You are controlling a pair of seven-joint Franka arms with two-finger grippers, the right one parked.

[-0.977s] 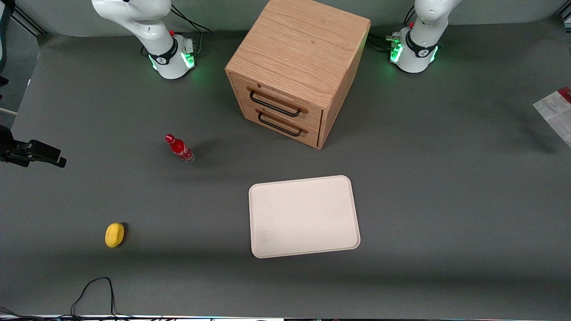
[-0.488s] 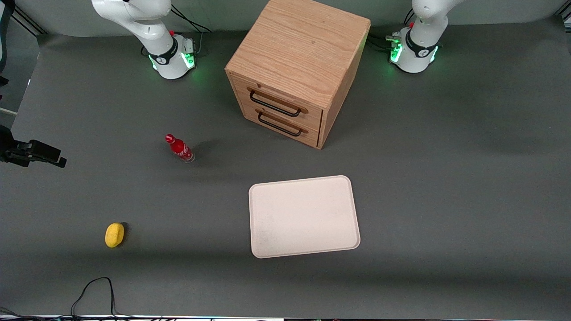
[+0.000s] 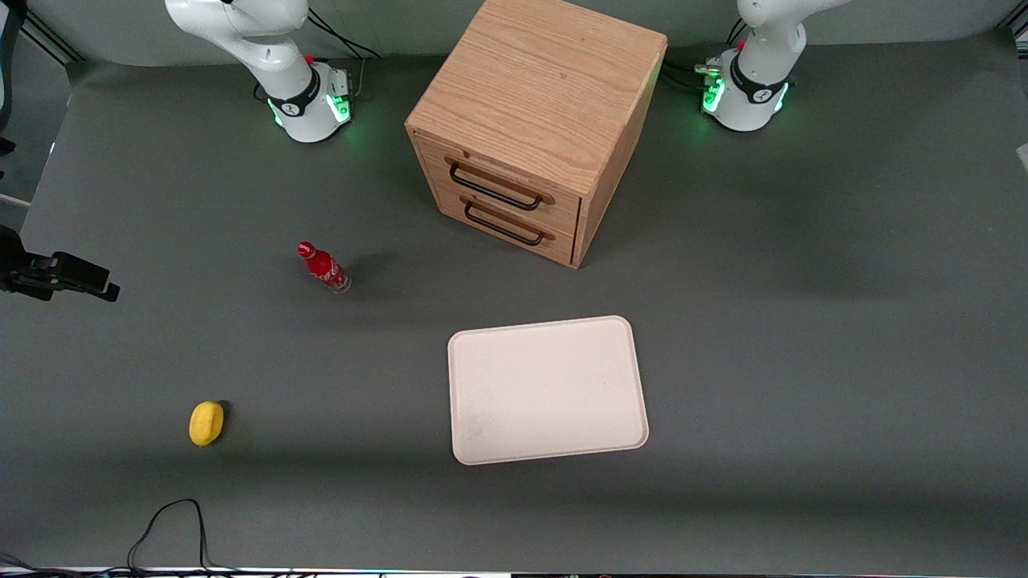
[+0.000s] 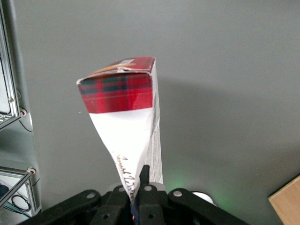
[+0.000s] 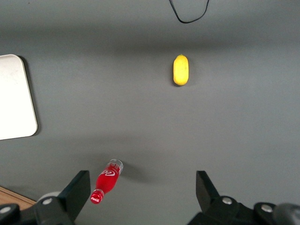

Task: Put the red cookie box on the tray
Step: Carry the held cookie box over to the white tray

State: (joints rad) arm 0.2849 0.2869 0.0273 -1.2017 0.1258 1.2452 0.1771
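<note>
Box [image 4: 129, 112] gone from front view; end effector [image 4: 136, 194] clamps it; tray [image 3: 546, 389] bare.

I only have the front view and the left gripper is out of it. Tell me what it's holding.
Observer: The gripper has its jaws shut on the red cookie box, per the left wrist view.
Operator: Report which end it grips.
Observer: The white end; the red tartan end points away from the jaws.
Operator: Say what lies past the box.
Observer: Grey table, not the tray.
</note>
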